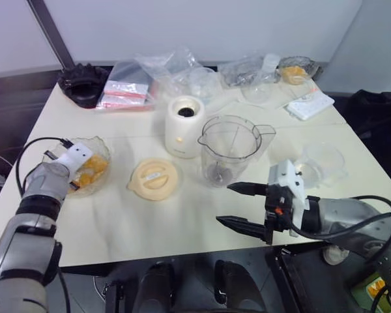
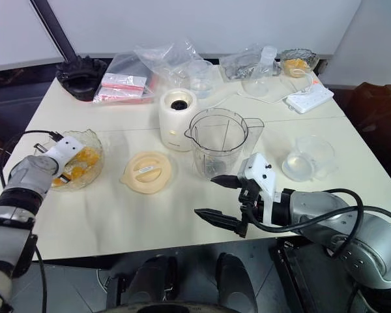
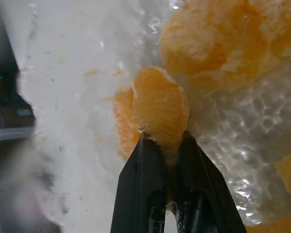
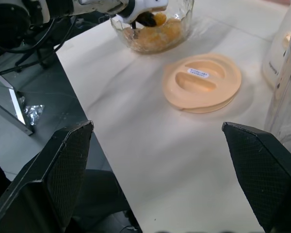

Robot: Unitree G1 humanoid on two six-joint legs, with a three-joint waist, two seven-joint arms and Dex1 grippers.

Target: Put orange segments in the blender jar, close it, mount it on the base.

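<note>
**Fingers pinch a segment in the bowl**

Fingers (image 3: pixel 150 179) of the left gripper (image 3: pixel 166 141) are closed on one orange segment (image 3: pixel 157 104), pinching its lower edge inside the glass bowl (image 1: pixel 103 149), with more segments (image 3: pixel 218 39) heaped just beside it. The first step, loading fruit, looks to be under way.

Right of the bowl lies the peach lid (image 1: pixel 155 178); beyond that stands the jar (image 1: pixel 229 147), open-topped and seemingly empty, with the white base (image 1: pixel 184 125) just beside it. The right gripper (image 1: pixel 238 206) hovers in front of the jar, jaws wide apart, holding nothing.

Next, I judge, the segment must be lifted clear of the bowl's rim, carried past the lid, and released over the jar's mouth without squeezing the soft fruit.
</note>
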